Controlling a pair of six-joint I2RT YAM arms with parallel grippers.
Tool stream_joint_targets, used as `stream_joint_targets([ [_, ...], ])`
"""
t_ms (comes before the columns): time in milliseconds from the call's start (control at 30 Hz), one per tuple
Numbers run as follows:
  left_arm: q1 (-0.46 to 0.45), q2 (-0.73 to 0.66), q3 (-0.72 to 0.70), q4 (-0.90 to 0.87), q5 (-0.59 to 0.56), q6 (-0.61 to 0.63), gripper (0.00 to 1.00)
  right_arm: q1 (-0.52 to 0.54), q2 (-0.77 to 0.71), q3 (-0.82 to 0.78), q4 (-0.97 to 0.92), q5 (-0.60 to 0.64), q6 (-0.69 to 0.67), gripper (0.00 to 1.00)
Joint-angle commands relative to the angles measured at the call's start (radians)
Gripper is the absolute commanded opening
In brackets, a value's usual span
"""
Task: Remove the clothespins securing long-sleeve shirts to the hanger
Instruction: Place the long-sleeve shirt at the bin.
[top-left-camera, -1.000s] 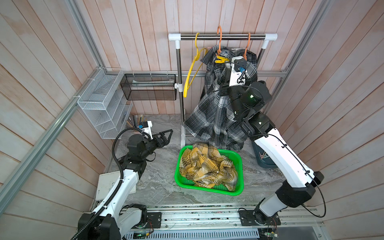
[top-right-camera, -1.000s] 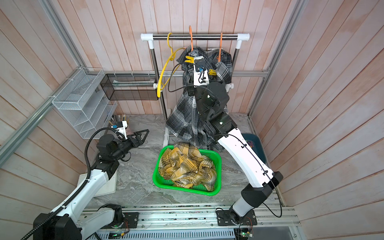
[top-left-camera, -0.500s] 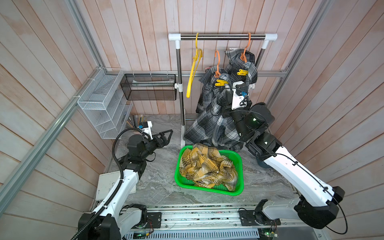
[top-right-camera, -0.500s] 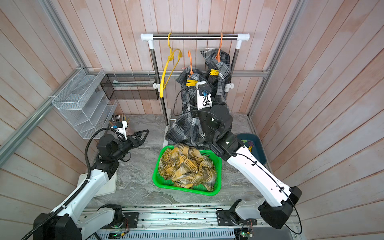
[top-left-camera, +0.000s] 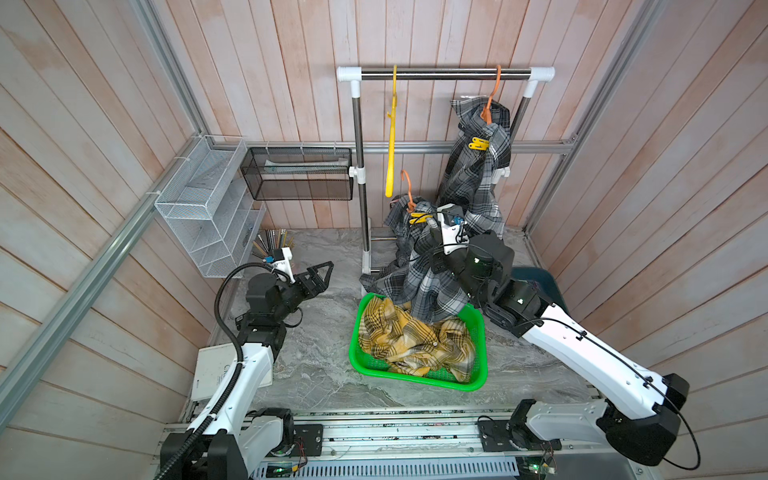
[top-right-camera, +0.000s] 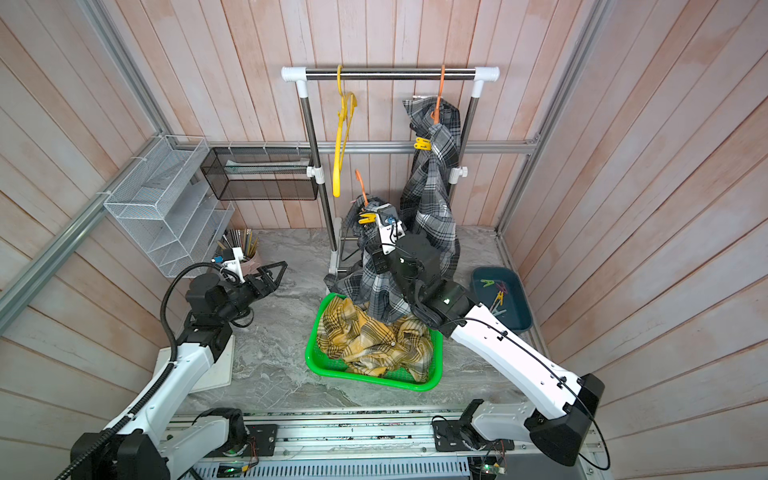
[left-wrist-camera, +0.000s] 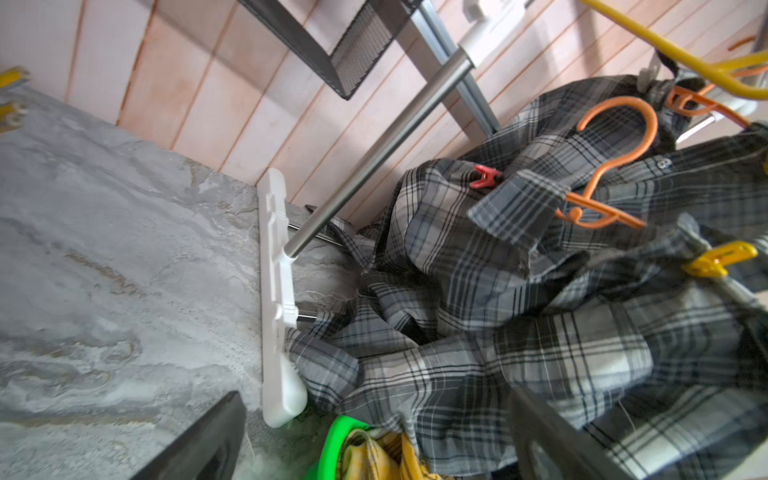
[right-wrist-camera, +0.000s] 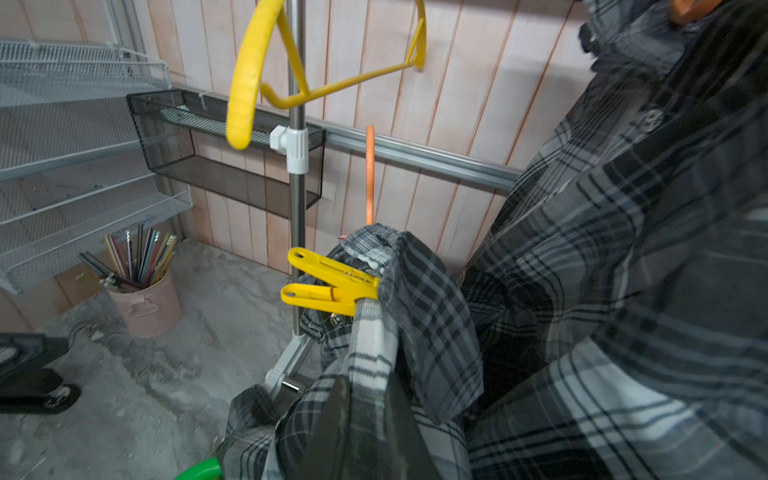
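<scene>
My right gripper (right-wrist-camera: 368, 399) is shut on a fold of a grey plaid long-sleeve shirt (top-left-camera: 428, 286). That shirt hangs low over the green basket (top-left-camera: 415, 378), still on its orange hanger (top-left-camera: 407, 189), which is off the rail. A yellow clothespin (right-wrist-camera: 332, 286) grips it just beyond my fingers, and a red clothespin (left-wrist-camera: 484, 176) sits on its far side. A second grey plaid shirt (top-left-camera: 478, 174) hangs from an orange hanger (top-left-camera: 490, 99) on the rail (top-left-camera: 444, 75), with a yellow clothespin (top-left-camera: 478, 143). The yellow plaid shirt (top-left-camera: 411, 336) lies in the basket. My left gripper (top-left-camera: 322, 272) is open, left of the rack.
An empty yellow hanger (top-left-camera: 390, 145) hangs on the rail. A teal tray (top-right-camera: 503, 299) with loose clothespins sits at the right. A white wire shelf (top-left-camera: 203, 208), a black mesh basket (top-left-camera: 297, 174) and a pink cup of pencils (top-right-camera: 245, 249) are at the left.
My right arm has pulled one grey shirt, with its orange hanger, off the rail and down towards the basket. The other grey shirt stays on the rail. The left arm has moved slightly to the left.
</scene>
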Motion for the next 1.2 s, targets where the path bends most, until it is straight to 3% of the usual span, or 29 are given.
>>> stream_joint_targets([
  [0, 0.047, -0.011, -0.030, 0.026, 0.024, -0.026, 1.00, 0.021, 0.005, -0.002, -0.027, -0.069, 0.055, 0.00],
  [267, 0.076, 0.000, -0.048, 0.034, 0.024, -0.024, 1.00, 0.077, 0.053, 0.053, -0.014, -0.287, 0.062, 0.00],
  [733, 0.103, 0.113, -0.059, 0.178, 0.085, -0.010, 1.00, 0.104, 0.101, 0.421, -0.014, -0.448, 0.000, 0.00],
  [1167, 0.092, 0.334, 0.139, 0.399, 0.215, 0.036, 1.00, 0.103, 0.219, 0.730, -0.028, -0.582, -0.030, 0.00],
])
